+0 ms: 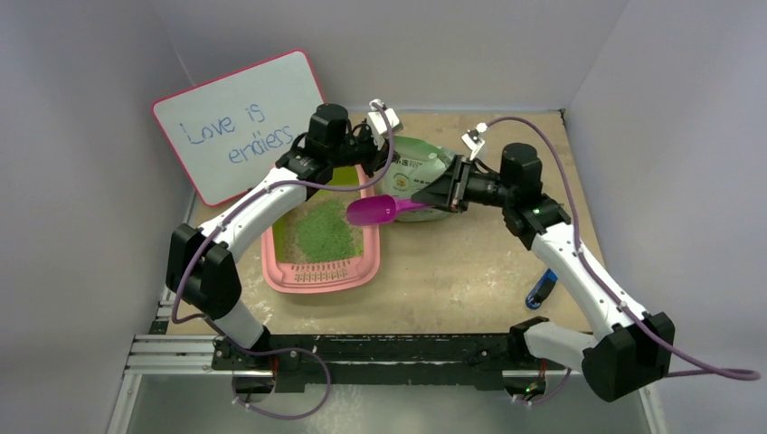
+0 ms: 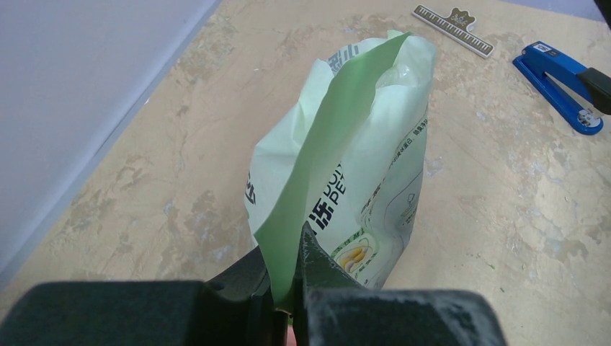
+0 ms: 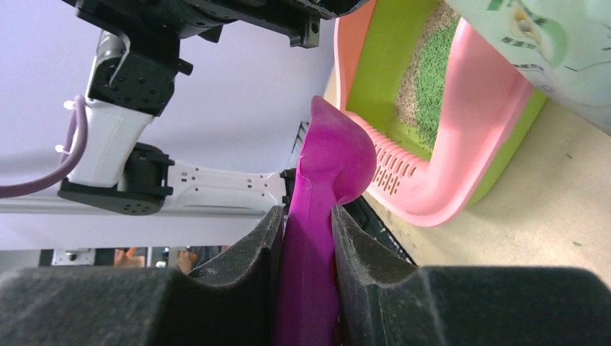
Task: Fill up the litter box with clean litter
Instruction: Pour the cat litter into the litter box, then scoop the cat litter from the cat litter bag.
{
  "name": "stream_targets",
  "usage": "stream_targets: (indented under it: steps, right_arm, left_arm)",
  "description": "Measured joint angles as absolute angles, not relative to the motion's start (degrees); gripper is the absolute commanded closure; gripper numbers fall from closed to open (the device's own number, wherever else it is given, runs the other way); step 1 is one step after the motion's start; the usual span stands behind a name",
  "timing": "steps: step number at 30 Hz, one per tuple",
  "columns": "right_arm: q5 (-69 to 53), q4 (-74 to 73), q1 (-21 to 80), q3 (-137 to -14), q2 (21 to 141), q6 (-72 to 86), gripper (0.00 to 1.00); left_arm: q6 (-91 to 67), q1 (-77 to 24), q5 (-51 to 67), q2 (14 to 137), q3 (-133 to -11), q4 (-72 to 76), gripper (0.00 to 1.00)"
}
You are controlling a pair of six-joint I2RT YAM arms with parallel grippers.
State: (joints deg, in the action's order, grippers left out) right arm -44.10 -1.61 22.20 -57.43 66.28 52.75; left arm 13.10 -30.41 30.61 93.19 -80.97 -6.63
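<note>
Left gripper (image 2: 288, 263) pinches the green bag's (image 2: 353, 166) top edge. Right gripper (image 3: 308, 220) clamps the magenta scoop's (image 3: 333, 155) handle. The pink litter box (image 1: 321, 282) sits left of centre, with green clean litter (image 1: 327, 231) heaped inside. The scoop bowl overhangs its right rim, and open table (image 1: 452, 271) lies nearer. The left arm hides its far end.

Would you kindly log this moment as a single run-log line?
left jaws: shut on bag edge | right jaws: shut on scoop | scoop: at litter box rim | green litter: in box
</note>
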Motion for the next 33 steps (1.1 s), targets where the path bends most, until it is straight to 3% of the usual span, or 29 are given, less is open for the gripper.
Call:
stream_targets:
  steps: [9,21,26,33]
  right_arm:
    - [-52.53,-4.47,12.14,-55.66,61.39,53.28,1.0]
    - [-59.44,-14.09,-8.4,-55.99,52.47,50.46,1.0]
    - [-59.31,-24.82,-15.53,-63.57,53.36,43.38,1.0]
    - [-53.52,-33.98,-17.39,-74.87,57.47,34.76,1.0]
  left_arm:
    - [13.13,-30.41,30.59,93.19,-80.97,-6.66,1.0]
    - [13.13,-30.41,30.59,93.19,-80.95,-6.66,1.0]
    - [13.13,-30.41,30.59,93.19,-80.95,-6.63,1.0]
    - [13.13,-30.41,30.61,93.19,-80.95,-6.66,1.0]
